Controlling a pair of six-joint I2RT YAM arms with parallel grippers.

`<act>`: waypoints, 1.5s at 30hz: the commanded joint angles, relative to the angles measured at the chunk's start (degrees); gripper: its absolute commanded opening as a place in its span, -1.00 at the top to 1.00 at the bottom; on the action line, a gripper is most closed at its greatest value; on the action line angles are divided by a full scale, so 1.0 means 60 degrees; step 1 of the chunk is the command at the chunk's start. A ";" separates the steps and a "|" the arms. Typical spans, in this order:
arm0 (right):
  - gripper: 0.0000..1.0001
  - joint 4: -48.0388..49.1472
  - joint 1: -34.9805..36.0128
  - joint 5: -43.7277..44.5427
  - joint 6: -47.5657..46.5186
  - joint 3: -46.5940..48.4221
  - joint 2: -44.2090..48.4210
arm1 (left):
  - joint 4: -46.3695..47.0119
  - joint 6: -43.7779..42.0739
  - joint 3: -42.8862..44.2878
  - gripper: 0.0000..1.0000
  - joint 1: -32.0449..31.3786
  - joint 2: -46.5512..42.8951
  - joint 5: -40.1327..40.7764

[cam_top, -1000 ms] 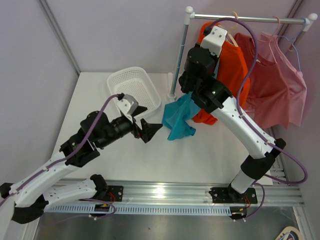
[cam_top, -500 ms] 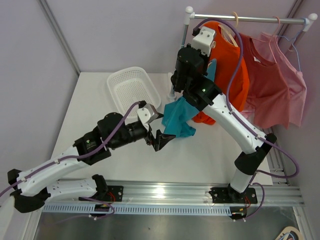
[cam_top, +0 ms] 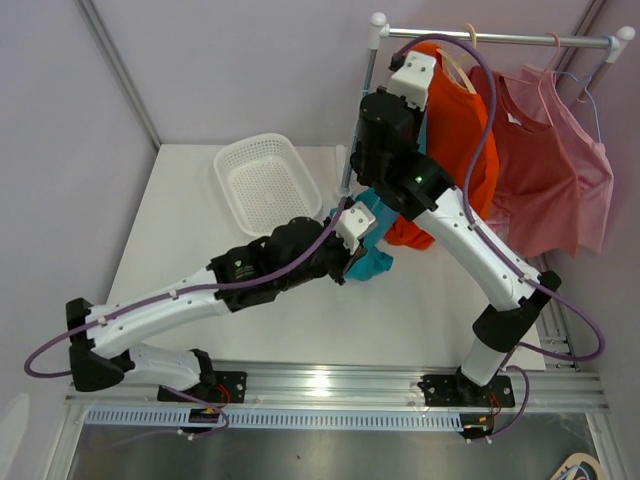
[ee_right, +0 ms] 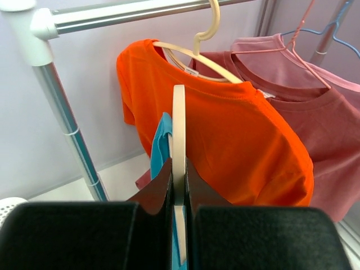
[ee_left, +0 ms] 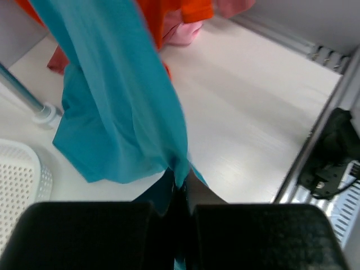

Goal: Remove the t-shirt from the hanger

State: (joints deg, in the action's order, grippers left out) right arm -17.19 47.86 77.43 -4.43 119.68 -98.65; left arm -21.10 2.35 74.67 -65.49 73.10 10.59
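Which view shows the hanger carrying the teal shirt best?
Right wrist: the cream hanger stands edge-on, clamped in the right gripper. Top external hides it behind the right arm; left wrist shows only the teal shirt.

No text, brand or number was legible in any view; a small pale neck tag [ee_right: 192, 71] in the orange shirt [ee_right: 242, 152] collar and another [ee_right: 264, 94] in the maroon shirt [ee_right: 320, 140] were too small to read.
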 commanded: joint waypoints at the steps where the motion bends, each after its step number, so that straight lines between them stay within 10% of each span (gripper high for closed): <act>1: 1.00 -0.1129 -0.0781 -0.1020 0.1421 0.0371 0.0607 | 0.0295 -0.0216 0.0035 0.99 -0.0932 -0.1224 0.0520; 13: 1.00 -0.2143 -0.2892 -0.2957 0.2451 0.0809 0.0198 | 0.0322 0.1174 -0.1851 0.99 -0.4096 -0.2749 0.1385; 21: 1.00 -0.2247 -0.2995 -0.3266 0.2437 0.0869 0.0197 | 0.2944 0.1791 -0.3994 0.99 -0.4231 -0.2589 -0.0768; 25: 1.00 -0.2815 -0.2908 -0.3455 0.2654 0.1030 0.0167 | 0.2494 0.1674 -0.3262 0.99 -0.4334 -0.2223 0.0208; 33: 1.00 -0.3639 -0.2745 -0.7217 0.3068 0.0957 0.1601 | 0.1408 0.3927 -0.1624 0.99 0.0829 -0.0409 -0.1935; 45: 1.00 -0.2234 -0.4181 -1.0370 0.2115 0.1102 0.1326 | -0.0305 0.4779 0.0869 0.99 0.3416 0.2055 -0.3143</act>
State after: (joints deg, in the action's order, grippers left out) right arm -36.10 24.10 20.97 10.44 124.25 -89.01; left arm -20.36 29.06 76.75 -44.95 85.84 -5.10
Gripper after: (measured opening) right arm 0.055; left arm 0.011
